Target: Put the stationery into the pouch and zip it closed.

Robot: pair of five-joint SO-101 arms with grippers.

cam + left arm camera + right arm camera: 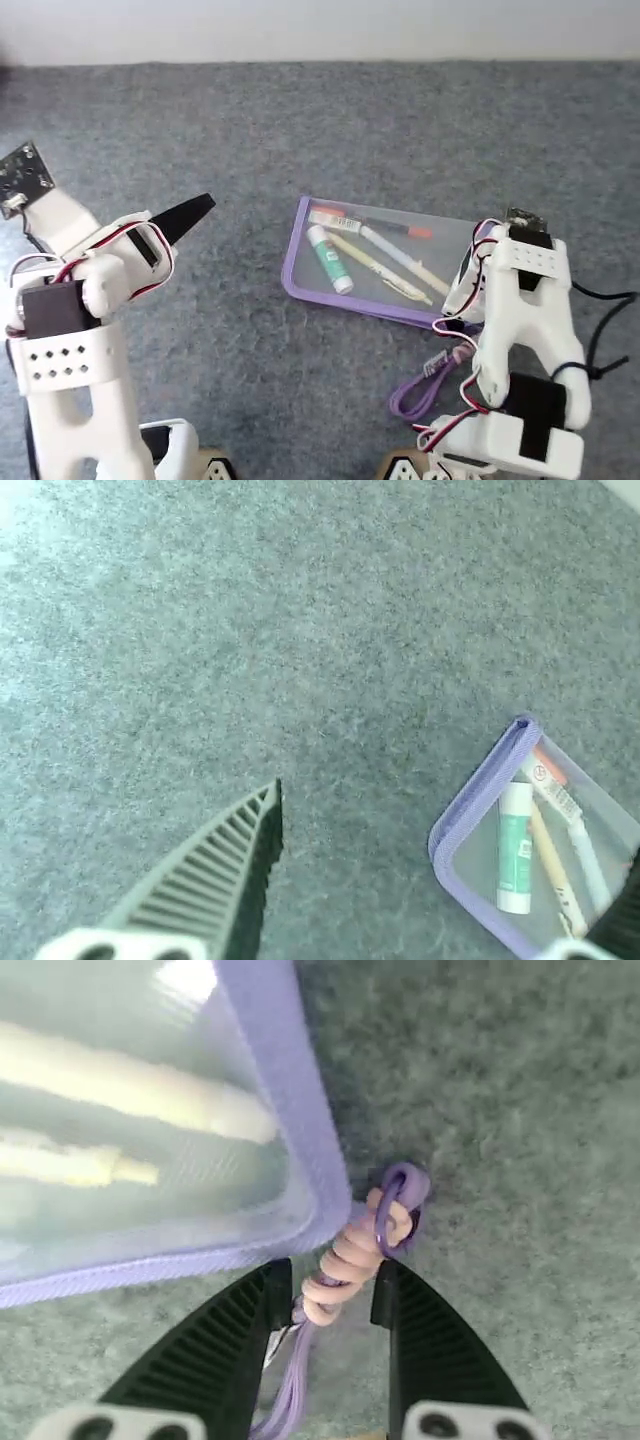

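A purple-edged pouch point(300, 270) with a clear top lies on the grey carpet; a green-and-white glue stick point(330, 258) and several pens point(390, 262) are inside it. My right gripper point(330, 1278) sits at the pouch's near right corner point(300, 1110), open around the pink coiled zipper pull point(350, 1250) with its purple ring. A purple cord point(420, 390) trails from there toward the arm's base. My left gripper point(185, 220) hovers open over bare carpet to the left of the pouch point(470, 810), holding nothing. The glue stick point(515, 845) shows through the clear top.
Grey carpet point(320, 130) covers the whole work surface, with open room behind and left of the pouch. The two arm bases stand at the front edge.
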